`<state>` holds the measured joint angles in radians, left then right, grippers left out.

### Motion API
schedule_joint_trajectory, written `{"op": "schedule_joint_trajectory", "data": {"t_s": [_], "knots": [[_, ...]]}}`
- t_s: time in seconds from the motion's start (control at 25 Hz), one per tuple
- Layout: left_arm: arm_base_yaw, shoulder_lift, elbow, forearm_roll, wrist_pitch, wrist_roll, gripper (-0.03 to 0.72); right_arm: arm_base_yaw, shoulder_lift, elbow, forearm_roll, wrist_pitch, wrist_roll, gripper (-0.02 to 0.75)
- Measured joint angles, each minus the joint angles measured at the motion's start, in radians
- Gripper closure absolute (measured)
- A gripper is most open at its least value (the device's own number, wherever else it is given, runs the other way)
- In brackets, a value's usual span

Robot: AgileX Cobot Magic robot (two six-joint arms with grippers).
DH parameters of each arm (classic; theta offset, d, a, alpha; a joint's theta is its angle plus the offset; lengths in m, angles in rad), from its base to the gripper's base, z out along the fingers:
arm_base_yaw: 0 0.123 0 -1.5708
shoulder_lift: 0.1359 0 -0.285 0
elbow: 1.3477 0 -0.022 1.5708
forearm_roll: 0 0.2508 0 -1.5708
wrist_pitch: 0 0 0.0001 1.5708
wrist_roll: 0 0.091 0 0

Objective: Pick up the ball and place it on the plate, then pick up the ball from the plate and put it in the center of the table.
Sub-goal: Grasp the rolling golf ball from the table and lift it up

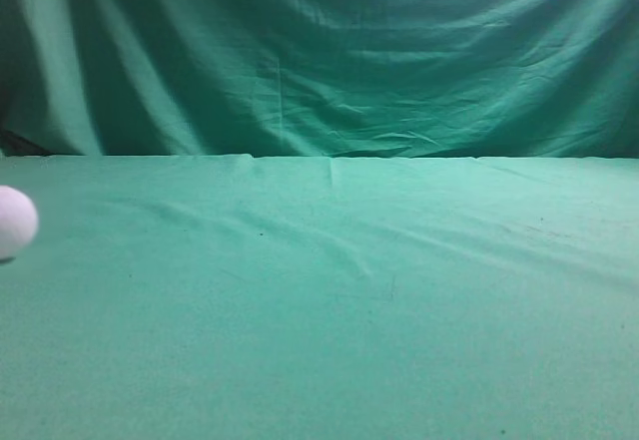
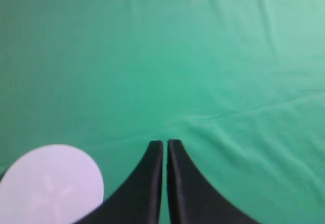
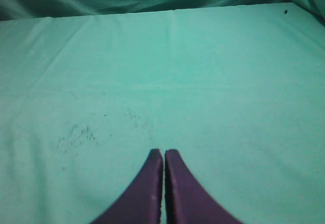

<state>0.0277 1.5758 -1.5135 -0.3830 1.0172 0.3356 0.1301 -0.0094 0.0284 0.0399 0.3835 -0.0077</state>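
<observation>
The ball [image 1: 12, 222] is a white sphere on the green table [image 1: 329, 300], cut off by the far left edge of the exterior view. In the left wrist view it shows as a large blurred white round shape [image 2: 51, 186] at the lower left, to the left of my left gripper [image 2: 165, 142] and apart from its tips. The left gripper is shut and empty. My right gripper [image 3: 163, 152] is shut and empty over bare cloth [image 3: 213, 97]. No plate shows in any view. Neither gripper shows in the exterior view.
A draped green backdrop curtain [image 1: 319, 51] hangs behind the table's far edge. Small dark specks [image 3: 76, 132] dot the cloth ahead and left of the right gripper. Shallow wrinkles run across the cloth [image 2: 244, 117].
</observation>
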Motion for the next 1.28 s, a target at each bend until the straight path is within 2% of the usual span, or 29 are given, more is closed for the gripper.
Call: {"op": "schedule_joint_trajectory", "data": {"t_s": [0.16,0.32,0.68,0.76,0.92,1.08,1.2,1.28], "knots": [[-0.064,-0.167,0.082,0.0,-0.061,0.036,0.688,0.0,0.0,0.0,0.0,0.0,0.0,0.738],[-0.113,-0.358,0.26,-0.001,-0.176,0.047,0.688,0.0,0.0,0.0,0.0,0.0,0.0,0.738],[-0.122,-0.772,0.675,-0.004,-0.366,0.1,0.688,0.0,0.0,0.0,0.0,-0.015,0.0,0.738],[-0.122,-0.864,0.74,-0.004,-0.384,0.106,0.688,0.0,0.0,0.0,0.033,-0.09,0.002,0.738],[-0.122,-1.04,0.871,-0.004,-0.407,0.162,0.688,0.0,0.0,0.0,0.192,-0.303,0.005,0.738],[-0.122,-1.168,0.985,-0.004,-0.419,0.172,0.688,0.0,0.0,0.0,0.228,-0.454,0.005,0.738],[-0.122,-1.231,1.041,-0.006,-0.419,0.174,0.688,0.0,0.0,-0.003,0.216,-0.483,-0.004,0.738],[-0.122,-1.251,1.065,-0.018,-0.422,0.174,0.688,0.0,0.0,-0.043,0.18,-0.42,-0.04,0.738]]}}
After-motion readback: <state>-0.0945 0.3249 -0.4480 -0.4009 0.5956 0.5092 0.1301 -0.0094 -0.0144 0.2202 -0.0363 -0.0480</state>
